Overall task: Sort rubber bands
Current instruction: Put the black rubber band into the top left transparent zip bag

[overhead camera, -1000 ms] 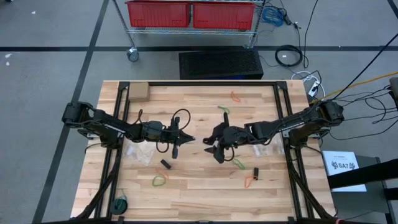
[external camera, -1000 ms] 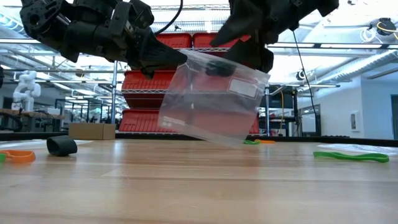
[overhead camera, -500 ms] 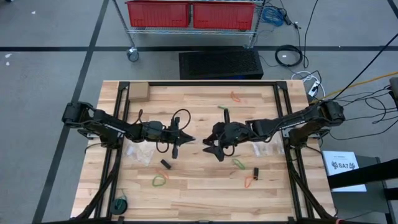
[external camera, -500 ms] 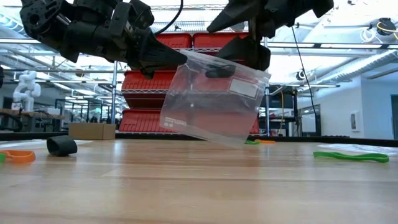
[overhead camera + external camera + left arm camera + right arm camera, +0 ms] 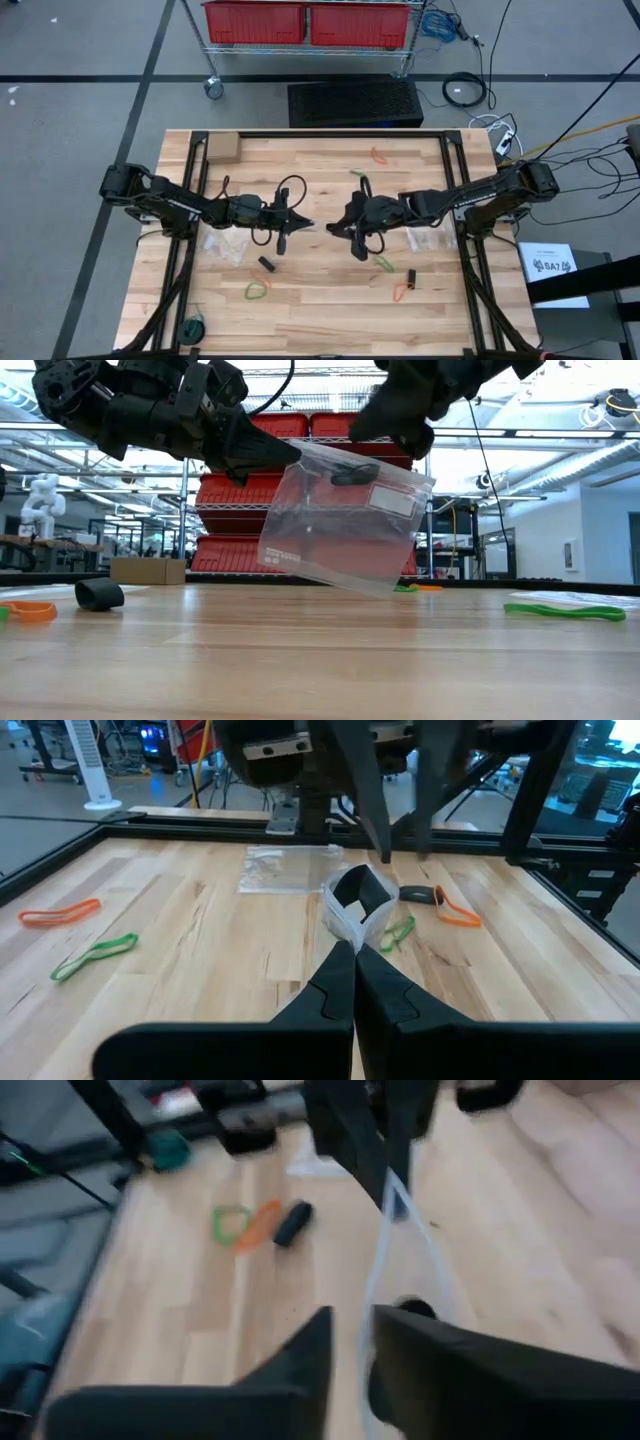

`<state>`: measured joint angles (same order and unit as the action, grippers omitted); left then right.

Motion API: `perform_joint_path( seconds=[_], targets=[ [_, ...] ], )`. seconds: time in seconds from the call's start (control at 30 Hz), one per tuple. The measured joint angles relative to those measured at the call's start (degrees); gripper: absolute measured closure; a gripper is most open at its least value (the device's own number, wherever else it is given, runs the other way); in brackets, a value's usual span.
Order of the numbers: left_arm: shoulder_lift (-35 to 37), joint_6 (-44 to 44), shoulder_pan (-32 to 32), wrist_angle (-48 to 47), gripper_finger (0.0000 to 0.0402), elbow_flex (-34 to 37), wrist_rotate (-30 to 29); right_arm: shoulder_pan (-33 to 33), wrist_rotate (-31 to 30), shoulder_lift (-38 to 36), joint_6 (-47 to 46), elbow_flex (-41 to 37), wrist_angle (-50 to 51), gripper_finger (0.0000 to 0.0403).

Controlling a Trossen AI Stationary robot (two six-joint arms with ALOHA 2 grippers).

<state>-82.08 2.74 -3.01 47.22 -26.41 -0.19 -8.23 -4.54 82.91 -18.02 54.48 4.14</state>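
You had the clear bag (image 5: 340, 525) pinched by left tool (image 5: 285, 455), mid-frame; right tool (image 5: 400, 435) narrow, above bag mouth w/ black band (image 5: 352, 475) inside. Next: fetch another band.

Clear plastic zip bag (image 5: 345, 520) hangs above centre of wooden table (image 5: 320, 310), between left gripper (image 5: 298, 224) on its left and right gripper (image 5: 345, 226) on its right. Black rubber band (image 5: 352, 474) inside bag near its top. Second zip bag (image 5: 222, 247) lies flat beneath left arm. Cardboard box (image 5: 221, 148) at far left corner. Red bins (image 5: 305, 22) on shelf beyond table.
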Motion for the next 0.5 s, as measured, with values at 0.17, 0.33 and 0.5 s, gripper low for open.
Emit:
perform_joint_path(
  seconds=[0.17,0.33,0.5],
  targets=[
    [0.0,0.0,0.0,0.03,0.0401,0.0,0.0,-0.94,-4.82,0.74,1.18,5.18,9.86,0.0392],
    [0.0,0.0,0.0,0.26,0.0401,0.0,0.0,-0.87,-4.95,4.09,1.71,10.08,17.13,0.0401],
    [0.0,0.0,0.0,0.26,0.0401,0.0,0.0,-0.4,-4.94,9.22,1.83,13.31,20.93,0.0402]
  ],
)
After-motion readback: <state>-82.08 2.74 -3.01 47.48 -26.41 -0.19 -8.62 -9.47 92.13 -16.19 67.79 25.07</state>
